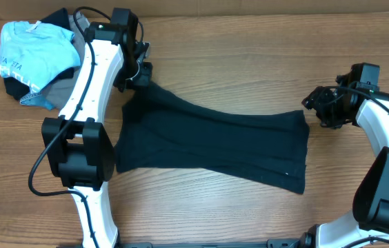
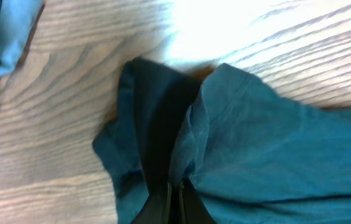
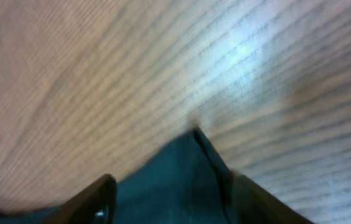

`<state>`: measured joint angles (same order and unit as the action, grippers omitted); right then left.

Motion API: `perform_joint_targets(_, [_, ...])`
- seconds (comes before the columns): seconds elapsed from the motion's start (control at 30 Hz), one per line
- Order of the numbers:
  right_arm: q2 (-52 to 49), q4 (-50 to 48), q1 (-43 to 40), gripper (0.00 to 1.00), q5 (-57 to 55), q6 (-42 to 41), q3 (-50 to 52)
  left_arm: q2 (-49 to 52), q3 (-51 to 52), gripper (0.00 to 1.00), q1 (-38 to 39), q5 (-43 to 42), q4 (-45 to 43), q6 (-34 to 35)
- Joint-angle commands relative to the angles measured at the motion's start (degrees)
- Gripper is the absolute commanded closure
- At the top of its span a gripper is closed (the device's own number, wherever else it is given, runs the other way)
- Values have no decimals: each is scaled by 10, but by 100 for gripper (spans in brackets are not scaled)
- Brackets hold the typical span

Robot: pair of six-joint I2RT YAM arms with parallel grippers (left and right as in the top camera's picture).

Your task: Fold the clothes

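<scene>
Here the black T-shirt [image 1: 208, 145] lies mostly flat across the middle of the wooden table [image 1: 250, 55], stretched wide between the two arms. Its far-left corner is drawn up into a point. The left gripper [image 1: 139, 72] is at that corner. In the left wrist view its fingers [image 2: 157, 211] are pressed together on a bunched fold of the dark cloth, which fans out in creases from the pinch.

The right gripper [image 1: 318, 107] sits just beside the T-shirt's far-right corner. The right wrist view is blurred, but it shows the fingers [image 3: 98, 202] spread wide. The tip of that corner lies on the wood between them, and neither finger visibly touches the cloth.

Beyond the T-shirt's left end, past the left arm, a light-blue shirt [image 1: 32, 58] is heaped on a grey garment [image 1: 60, 93], apart from the T-shirt.
</scene>
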<state>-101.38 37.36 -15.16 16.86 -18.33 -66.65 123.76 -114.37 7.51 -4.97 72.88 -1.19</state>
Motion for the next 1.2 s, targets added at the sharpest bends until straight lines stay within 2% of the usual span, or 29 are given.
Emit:
perform_joint_targets(0.0, [-24, -26, 6, 42, -10, -1, -9, -6, -7, 96, 6, -29, -12, -1])
perform_joint_targets(0.17, [-59, -64, 7, 43, -14, -1, -9, -6, -7, 96, 8, -30, -15, -1])
perform_joint_targets(0.37, [-75, -65, 20, 47, -19, 0, -9, -6, -7, 96, 8, -30, -14, -1])
perform_joint_targets(0.53, [-100, -64, 45, 55, -24, -1, -9, -6, -7, 96, 8, -30, -13, -1])
perform_joint_targets(0.6, [-109, -61, 55, 60, -47, -12, -9, -6, -7, 96, 8, -30, -11, -1])
perform_joint_targets(0.87, [-104, -35, 52, 96, -76, -27, -10, -6, -7, 96, 8, -30, -8, -1])
perform_joint_targets(1.17, [8, -6, 42, 96, -46, -27, -10, -11, -7, 96, 7, -30, 1, -1])
